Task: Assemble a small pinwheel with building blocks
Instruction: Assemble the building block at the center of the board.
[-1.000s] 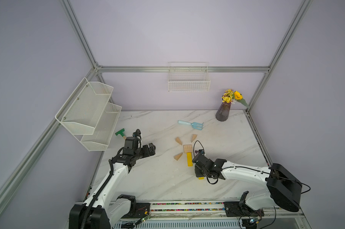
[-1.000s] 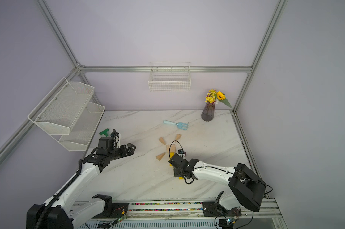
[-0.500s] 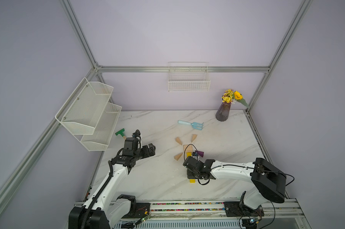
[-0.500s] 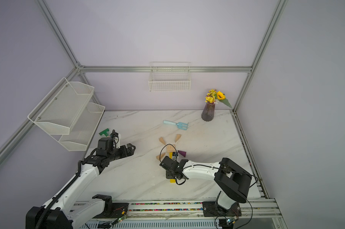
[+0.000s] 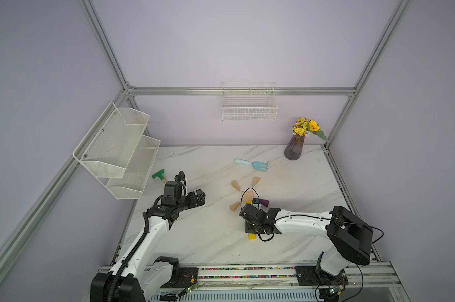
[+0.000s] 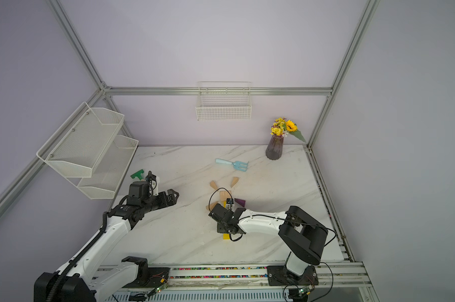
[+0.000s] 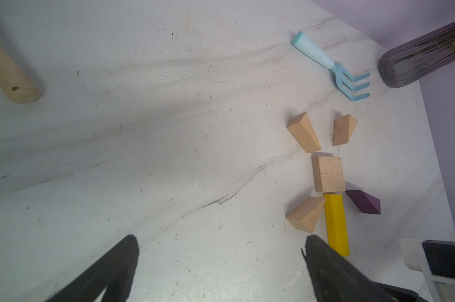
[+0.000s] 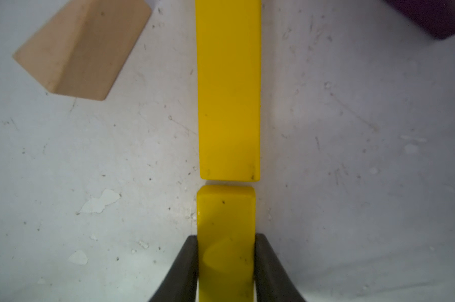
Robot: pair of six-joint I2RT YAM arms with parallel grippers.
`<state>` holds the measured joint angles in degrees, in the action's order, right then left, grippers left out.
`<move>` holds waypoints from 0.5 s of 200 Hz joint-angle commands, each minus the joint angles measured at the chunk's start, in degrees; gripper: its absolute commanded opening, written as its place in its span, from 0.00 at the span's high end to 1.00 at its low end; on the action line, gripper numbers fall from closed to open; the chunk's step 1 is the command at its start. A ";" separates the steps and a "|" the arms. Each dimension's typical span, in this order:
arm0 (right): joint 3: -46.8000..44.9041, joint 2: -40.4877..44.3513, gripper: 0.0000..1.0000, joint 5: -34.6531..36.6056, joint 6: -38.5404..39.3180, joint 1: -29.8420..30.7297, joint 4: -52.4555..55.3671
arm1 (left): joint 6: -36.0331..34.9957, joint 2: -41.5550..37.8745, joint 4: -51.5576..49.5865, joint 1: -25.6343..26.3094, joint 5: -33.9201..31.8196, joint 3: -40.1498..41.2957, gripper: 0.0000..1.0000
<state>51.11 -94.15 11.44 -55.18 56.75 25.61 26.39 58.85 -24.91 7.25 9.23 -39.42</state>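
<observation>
Laid flat on the marble table (image 5: 208,235), near the centre in both top views: the pinwheel (image 5: 248,196), close to whole. At its heart, two tan rectangular blocks (image 7: 328,174), pushed side to side into a square hub. Beyond the hub, toward the back wall, fanned outward: a far-left tan wedge (image 7: 303,132) and a far-right tan wedge (image 7: 343,129), each just beside a hub corner. On the robot's side of the hub, a near-left tan wedge (image 7: 305,213) and a purple wedge (image 7: 364,201), flanking the stem. Butted against the hub's near edge, the far yellow bar (image 8: 228,91); in line with it, end to end with only a hairline gap, the near yellow bar (image 8: 226,209). Closed partway around that near bar: the right gripper (image 8: 226,236), one dark finger flat against each long side, seemingly in firm contact, though hard to judge from the wrist view. Held over bare table well left of the figure: the left gripper (image 7: 220,238), spread wide, nothing between its fingers. Lying apart from the figure: a light-blue toy rake (image 7: 333,66) near the vase (image 5: 294,147), and a green-headed toy hammer (image 5: 159,175) beside the left arm.
</observation>
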 commanded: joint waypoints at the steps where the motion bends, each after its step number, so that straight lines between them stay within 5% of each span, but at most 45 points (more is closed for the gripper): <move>1: 0.39 -0.60 0.68 0.94 0.07 -1.18 0.77 | 0.44 -0.49 1.53 -0.23 0.71 0.04 0.00; 100: 1.41 -1.87 0.68 0.14 1.73 -1.64 0.26 | 0.50 -1.11 1.53 -0.26 0.75 0.80 0.00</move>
<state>51.77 -94.76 11.49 -54.54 55.48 25.54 26.39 58.85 -24.88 7.25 9.30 -39.33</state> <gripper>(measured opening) 0.335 0.999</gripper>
